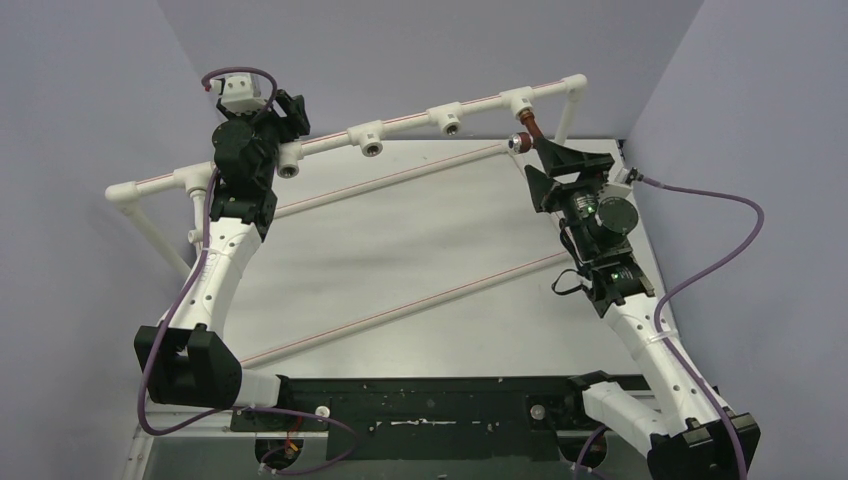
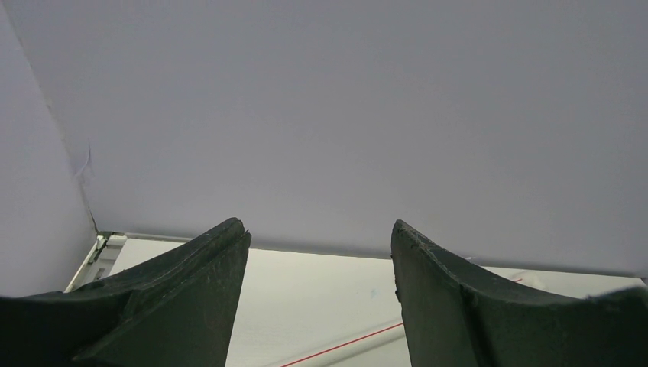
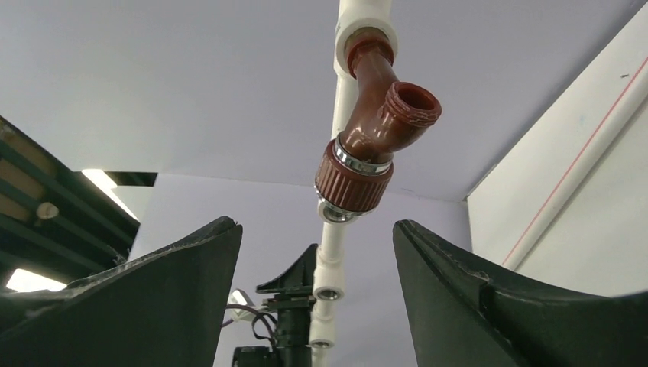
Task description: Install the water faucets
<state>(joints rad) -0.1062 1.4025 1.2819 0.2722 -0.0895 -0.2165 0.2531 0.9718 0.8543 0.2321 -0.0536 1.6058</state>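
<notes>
The dark reddish-brown faucet (image 1: 524, 133) sits with its end in the rightmost white tee socket (image 1: 519, 100) of the pipe frame, its silvery knob cap pointing left. In the right wrist view the faucet (image 3: 373, 130) hangs from the tee (image 3: 365, 23) just beyond my fingers. My right gripper (image 1: 541, 162) (image 3: 315, 223) is open, just short of the knob and not touching it. My left gripper (image 1: 291, 112) (image 2: 317, 225) is open and empty, raised by the frame's left end and facing the wall.
Open tee sockets (image 1: 372, 145) (image 1: 450, 122) line the top pipe, one more (image 1: 289, 166) beside the left arm. Two red-striped pipes (image 1: 400, 176) (image 1: 410, 310) of the frame's base lie on the table. Walls close the back and sides. The left arm (image 3: 306, 306) shows past the faucet.
</notes>
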